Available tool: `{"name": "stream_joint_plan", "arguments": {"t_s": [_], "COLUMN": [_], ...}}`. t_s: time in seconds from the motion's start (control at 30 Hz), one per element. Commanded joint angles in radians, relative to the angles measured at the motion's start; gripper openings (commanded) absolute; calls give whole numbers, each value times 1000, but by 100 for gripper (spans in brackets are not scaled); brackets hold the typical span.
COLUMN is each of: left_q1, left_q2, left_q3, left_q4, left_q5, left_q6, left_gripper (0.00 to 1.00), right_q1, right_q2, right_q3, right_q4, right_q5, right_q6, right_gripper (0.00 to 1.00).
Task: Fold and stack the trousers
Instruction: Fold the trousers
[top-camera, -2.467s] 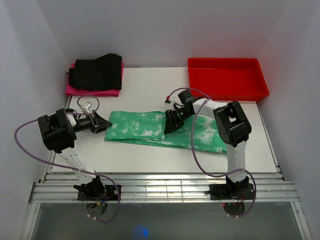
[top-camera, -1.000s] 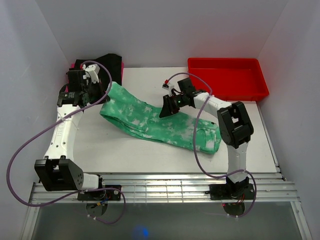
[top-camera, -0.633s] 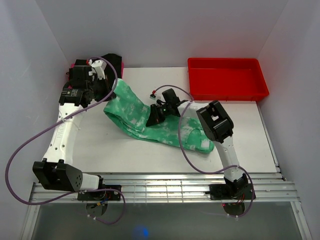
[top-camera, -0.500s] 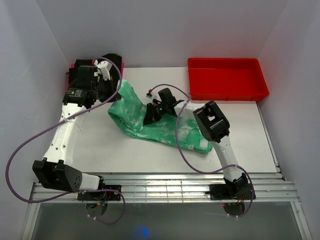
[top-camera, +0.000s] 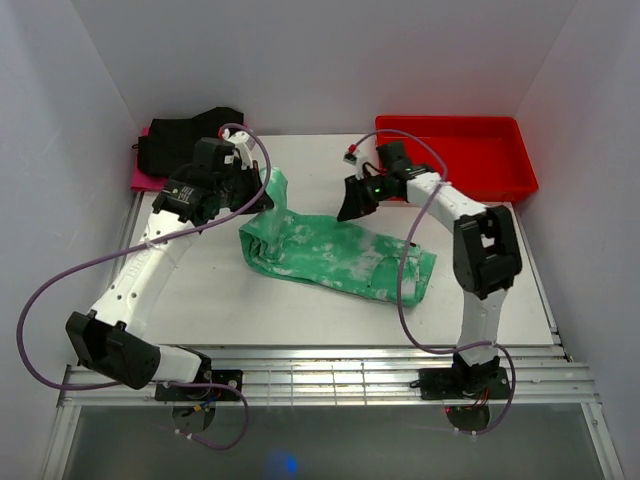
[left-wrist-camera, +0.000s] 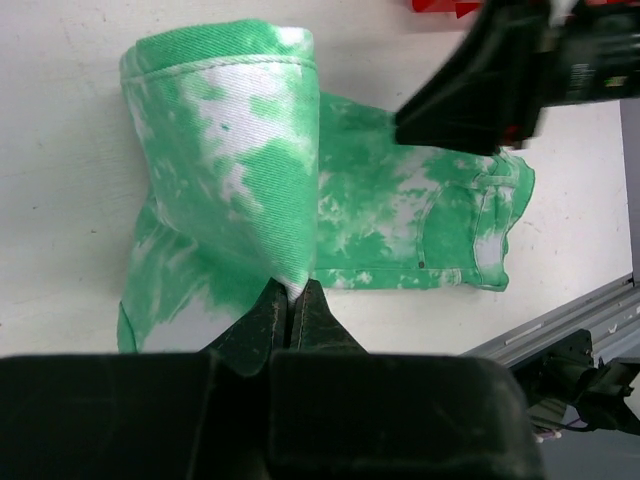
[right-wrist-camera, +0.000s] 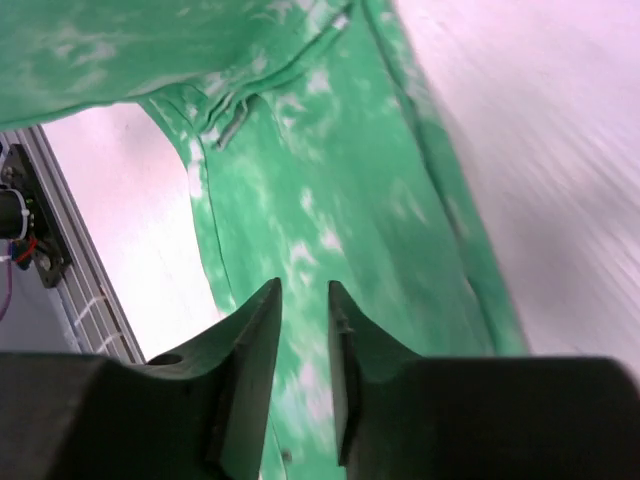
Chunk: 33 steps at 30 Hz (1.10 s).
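Left gripper (left-wrist-camera: 290, 312) clenched on a leg end of the green tie-dye trousers (top-camera: 340, 255), holding it raised over the rest, which lies folded mid white table (top-camera: 200, 290). Right gripper (right-wrist-camera: 303, 292) hovers above the trousers, fingers slightly parted, empty. Red tray (top-camera: 455, 165) far right.

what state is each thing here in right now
trousers: partly folded, one end lifted, the rest lying flat
left end effector: shut, pinching the lifted trouser end
right end effector: slightly open, holding nothing, above the trousers
red tray: empty where visible
black garment: folded, lying on the pink garment
pink garment: flat under the black one, mostly covered
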Motion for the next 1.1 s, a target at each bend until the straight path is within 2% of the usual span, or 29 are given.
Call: {"name": "stream_joint_plan", "arguments": {"t_s": [0.0,0.07,0.13,0.17,0.2,0.3,0.37,0.4,0.43,0.57,0.67,0.7,0.73,0.77,0.87,1.07], "left_q1": [-42,-57,-80,-86,-100,-132,-142,-146,-149,-175,-255,-269,-286,-316,-367,-450], "left_q2": [-13,-6,-2,4,7,21,29,33,32,32,56,64,78,82,119,203], "left_q3": [24,27,30,28,28,19,8,5,-1,-38,-47,-47,-48,-50,-55,-36], "left_q4": [46,49,49,52,52,58,74,80,94,138,147,149,155,158,175,259], "left_q5": [-39,-45,-59,-61,-64,-70,-76,-77,-79,-80,-111,-116,-119,-125,-130,-127], "left_q6": [-38,-39,-38,-38,-39,-50,-56,-56,-59,-79,-90,-96,-101,-113,-139,-217], "left_gripper": [0,0,0,0,0,0,0,0,0,0,0,0,0,0,0,0], "right_q1": [-109,-227,-330,-362,-413,-510,-533,-547,-548,-550,-550,-550,-550,-548,-545,-534], "right_q2": [-157,-197,-246,-260,-282,-282,-268,-251,-240,-173,-154,-154,-156,-159,-154,-148], "right_q3": [-61,-126,-168,-208,-228,-310,-371,-388,-403,-445,-472,-477,-489,-494,-492,-503], "right_q4": [-301,-411,-500,-523,-543,-605,-617,-620,-619,-582,-498,-450,-429,-409,-376,-346], "right_q5": [5,-1,58,86,130,154,145,108,97,14,-17,-24,-36,-55,-93,-158], "right_q6": [-205,-249,-285,-315,-328,-380,-395,-404,-404,-372,-322,-308,-280,-267,-240,-233], "right_gripper": [33,38,45,50,60,73,77,86,88,91,74,59,51,33,8,8]}}
